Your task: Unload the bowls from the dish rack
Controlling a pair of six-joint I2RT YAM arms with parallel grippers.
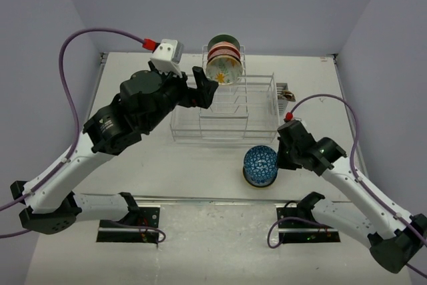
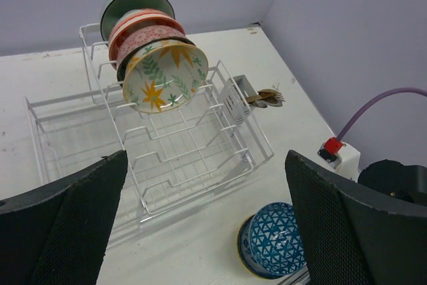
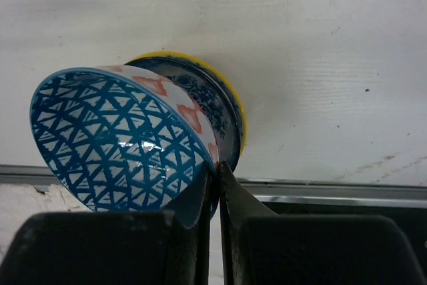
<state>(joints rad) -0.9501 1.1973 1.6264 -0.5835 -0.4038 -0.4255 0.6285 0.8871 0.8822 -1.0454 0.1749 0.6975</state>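
**Desk:** What is the right end effector (image 3: 217, 175) holding?

**Me:** Its two dark fingers (image 3: 197, 195) are pressed almost together on the thin rim of the blue mosaic bowl (image 3: 113, 138). The bowl is glossy inside with a net of triangles, and white with orange motifs outside. It's tilted, its foot held above a yellow-rimmed bowl (image 3: 223, 108) that has dark blue flowers on its wall. That one stands on the white worktop (image 1: 147, 158) just in front of the dish rack (image 1: 220, 115).

**Desk:** And the left?

**Me:** The left end effector (image 2: 207, 165) is spread wide with nothing in it. Its textured black pads (image 2: 73, 218) are poised above the rack's thin white wires.

**Desk:** What's in the rack?

**Me:** Four bowls stand on edge at the far end of the central slots. A cream bowl (image 2: 167, 75) with yellow stars and green leaves is nearest me. Behind it are two red-and-white bowls (image 2: 143, 31), then a dark green bowl (image 2: 130, 1). The side caddy (image 2: 237, 101) holds metal forks (image 2: 267, 97).
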